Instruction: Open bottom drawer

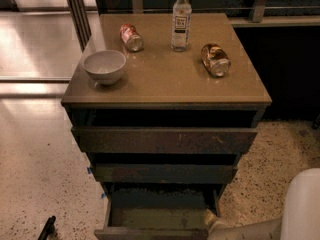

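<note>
The bottom drawer [150, 233] of the dark brown cabinet stands pulled out toward me, its dull grey-green inner floor [160, 216] showing. Above it are the mid-width drawer front [162, 174] and the widest drawer front [165, 140] with pale scratches. My gripper [210, 219] is at the drawer's right front corner, at the bottom of the camera view, on the end of my pale arm [250, 229]. Most of it is cut off by the frame edge.
On the cabinet top [165, 79] stand a white bowl [104, 66], a lying red can [131, 37], an upright water bottle [181, 21] and a lying gold can [215, 60]. Speckled floor [40, 174] lies left and right. A white robot part [302, 206] is at lower right.
</note>
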